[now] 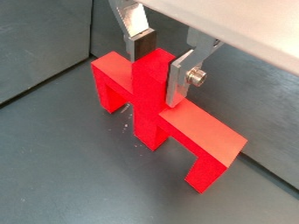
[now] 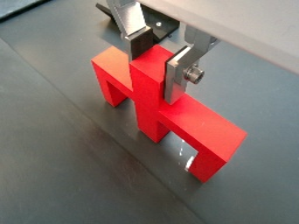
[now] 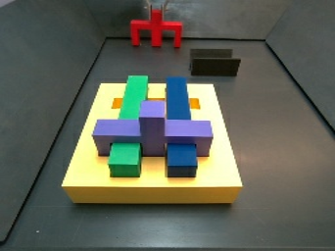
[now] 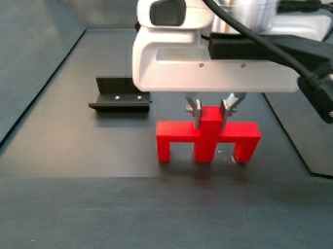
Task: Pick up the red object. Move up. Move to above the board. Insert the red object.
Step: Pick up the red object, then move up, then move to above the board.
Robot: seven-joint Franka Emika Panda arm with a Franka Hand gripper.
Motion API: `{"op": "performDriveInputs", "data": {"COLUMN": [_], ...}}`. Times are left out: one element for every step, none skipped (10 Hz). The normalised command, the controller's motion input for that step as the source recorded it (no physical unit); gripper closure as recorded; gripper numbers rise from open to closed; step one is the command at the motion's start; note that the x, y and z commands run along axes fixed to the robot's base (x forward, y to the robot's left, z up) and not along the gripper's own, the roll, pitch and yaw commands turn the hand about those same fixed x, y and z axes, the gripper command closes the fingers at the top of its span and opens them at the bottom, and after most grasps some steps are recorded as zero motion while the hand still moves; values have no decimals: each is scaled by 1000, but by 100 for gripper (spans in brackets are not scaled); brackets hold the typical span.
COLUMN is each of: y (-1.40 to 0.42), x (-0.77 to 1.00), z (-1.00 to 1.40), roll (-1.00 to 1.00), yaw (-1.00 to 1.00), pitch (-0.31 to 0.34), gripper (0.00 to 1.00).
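The bright red blocky object (image 1: 158,109) — a horizontal bar with downward legs and a central upright post — stands on the dark grey floor (image 1: 70,175), its legs down and its post up. In a side view (image 4: 208,141) it sits in front of the white arm housing, with the dark L-shaped fixture (image 4: 119,97) off to one side and well apart. In a side view (image 3: 156,31) it shows small at the far end of the floor, with the fixture (image 3: 216,64) near it.

The gripper (image 1: 162,61) is directly over the red object, its flat silver fingers (image 1: 181,77) on either side of the post. In both wrist views the plates lie flat against the post's two faces, pinching it (image 2: 160,63). Whether the legs touch the floor or hang just off it I cannot tell.

The board (image 3: 155,172) — a large thick yellow square slab with orange recesses — lies well apart from the red object, nearer that camera. It bears a green block (image 3: 131,123), a blue block (image 3: 178,123) and a purple block (image 3: 151,125) crossing between them.
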Motion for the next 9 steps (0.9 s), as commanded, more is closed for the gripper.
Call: {"op": "performDriveInputs", "data": {"y": [0,0,0,-24,-32,-17,0,-7,-7], "x": [0,0,0,-51,-99,-48,0,-26,-49], "z": [0,0,833,811,562,269,1400,1400,1400], "roll": [0,0,0,-11,7,53,0,-25,4], "yaw": [0,0,0,54,52,37,0,-5,-7], "pitch": [0,0,0,25,55,36,0,24,31], "gripper": [100,100,100,100,100,100,100,100,100]}}
